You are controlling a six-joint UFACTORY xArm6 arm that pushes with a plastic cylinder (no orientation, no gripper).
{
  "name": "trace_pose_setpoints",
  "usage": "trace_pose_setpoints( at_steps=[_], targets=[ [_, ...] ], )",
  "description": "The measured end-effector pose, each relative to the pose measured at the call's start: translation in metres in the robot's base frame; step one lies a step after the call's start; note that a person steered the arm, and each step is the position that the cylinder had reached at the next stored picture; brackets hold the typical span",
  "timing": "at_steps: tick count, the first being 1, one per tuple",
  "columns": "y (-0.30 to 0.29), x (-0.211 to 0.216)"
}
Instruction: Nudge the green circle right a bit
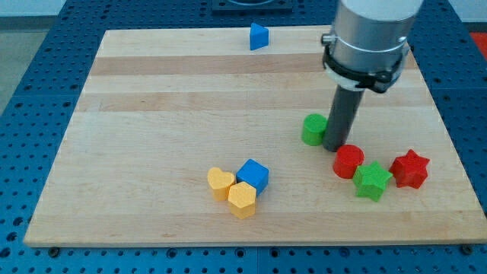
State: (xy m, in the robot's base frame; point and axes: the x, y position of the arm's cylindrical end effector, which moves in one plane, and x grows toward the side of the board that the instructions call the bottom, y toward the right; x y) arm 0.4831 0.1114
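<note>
The wooden worktop (152, 114) fills most of the view, sitting on a blue perforated base. My arm comes down from the view's top right as a pale cylinder with a dark collar, ending in the dark rod. This end effector has nothing that opens or closes, so it is gripping nothing; my tip (333, 147) rests on the board immediately on the view's right of the green circle (313, 129), touching it or very nearly so.

That is the wrong side for a rightward nudge, I judge. To do it well I would bring my tip round the top of the green circle to its left flank, centre it on the block's middle, and push slowly along a straight line, stopping after a short travel.

The crowd below and to the right matters: the red circle (348, 161) lies just beyond my tip, with the green star (372, 181) and the red star (410, 169) beside it. A long push risks shoving them.

Well apart at the view's bottom centre sit the blue cube (253, 175), the yellow heart (220, 183) and the yellow hexagon (242, 199), clustered together. A small blue block (259, 36), its shape unclear, stands near the top edge
</note>
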Motion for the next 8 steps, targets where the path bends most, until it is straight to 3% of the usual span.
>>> trace_pose_setpoints(
  at_steps=[8],
  targets=[
    [-0.086,-0.11]
  ],
)
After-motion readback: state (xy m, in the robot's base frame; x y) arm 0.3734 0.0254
